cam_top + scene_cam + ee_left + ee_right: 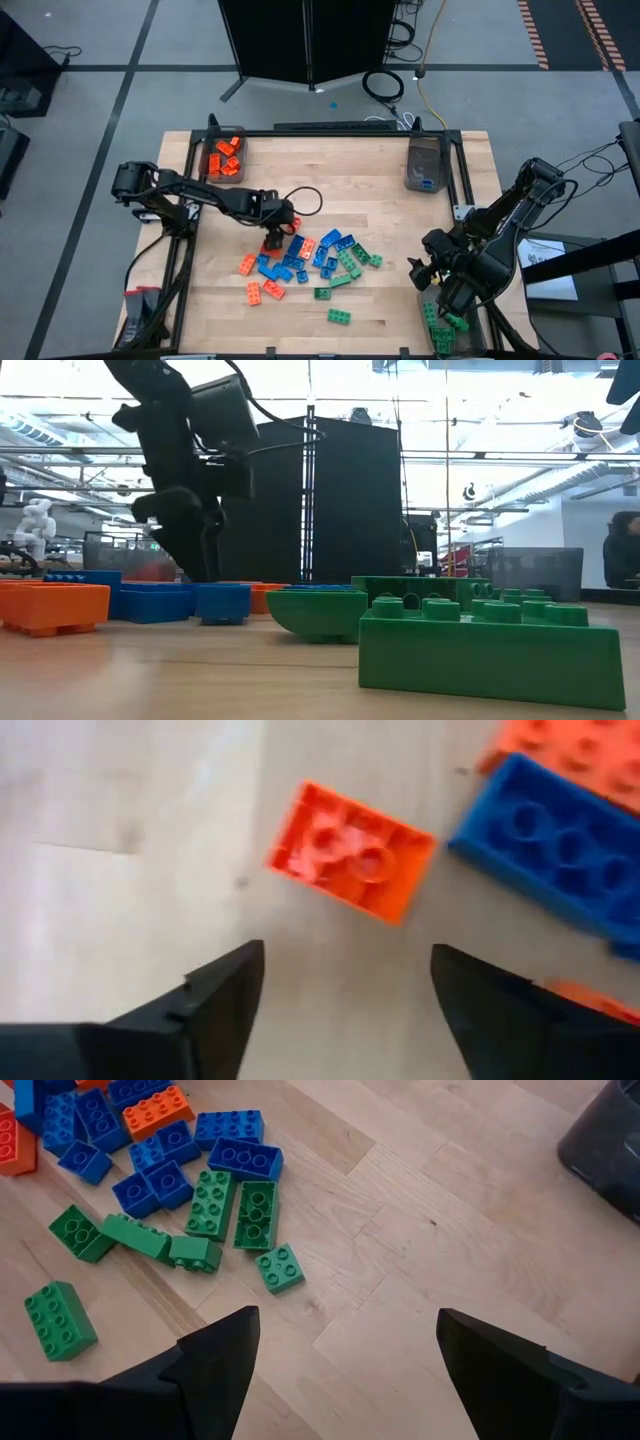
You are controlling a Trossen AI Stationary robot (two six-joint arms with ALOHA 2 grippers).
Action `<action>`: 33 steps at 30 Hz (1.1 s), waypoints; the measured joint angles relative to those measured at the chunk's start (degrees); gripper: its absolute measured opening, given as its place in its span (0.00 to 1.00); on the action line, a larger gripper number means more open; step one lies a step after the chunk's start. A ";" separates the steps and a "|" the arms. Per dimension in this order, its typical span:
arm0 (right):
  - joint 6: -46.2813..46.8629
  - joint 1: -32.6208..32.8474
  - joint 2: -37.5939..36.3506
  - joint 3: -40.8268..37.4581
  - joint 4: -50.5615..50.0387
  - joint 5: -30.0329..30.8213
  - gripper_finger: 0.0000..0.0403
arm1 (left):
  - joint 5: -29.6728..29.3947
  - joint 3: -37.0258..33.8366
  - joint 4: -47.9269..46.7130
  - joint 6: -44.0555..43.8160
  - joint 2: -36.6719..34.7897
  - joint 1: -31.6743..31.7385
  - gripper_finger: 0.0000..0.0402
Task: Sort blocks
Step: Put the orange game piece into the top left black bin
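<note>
A heap of orange, blue and green blocks (305, 262) lies flat on the middle of the table. My left gripper (276, 232) hangs open over the heap's left end, pointing down. In the left wrist view, an orange block (350, 850) lies on the wood just ahead of the open left gripper (345, 990), with a blue block (560, 840) beside it. My right gripper (432, 272) waits open near the table's right edge; in its wrist view the right gripper (345, 1355) is over bare wood, with green blocks (240, 1210) and blue blocks (170, 1165) farther off.
A bin of orange blocks (223, 158) stands at the far left corner. A bin holding a blue block (425, 165) stands at the far right, and a bin of green blocks (440, 325) at the near right. A lone green block (339, 316) lies near the front edge.
</note>
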 joint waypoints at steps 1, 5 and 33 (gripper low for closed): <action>-0.02 0.00 0.00 0.00 -0.02 0.15 0.74 | -0.66 0.24 0.47 0.37 0.00 0.07 0.76; -0.02 0.00 0.00 0.00 -0.28 0.34 0.74 | 1.21 2.26 1.89 -3.79 0.00 0.61 0.81; -1.09 0.00 -0.04 0.00 -1.33 0.41 0.74 | -4.63 5.68 1.79 -47.69 5.09 0.68 0.81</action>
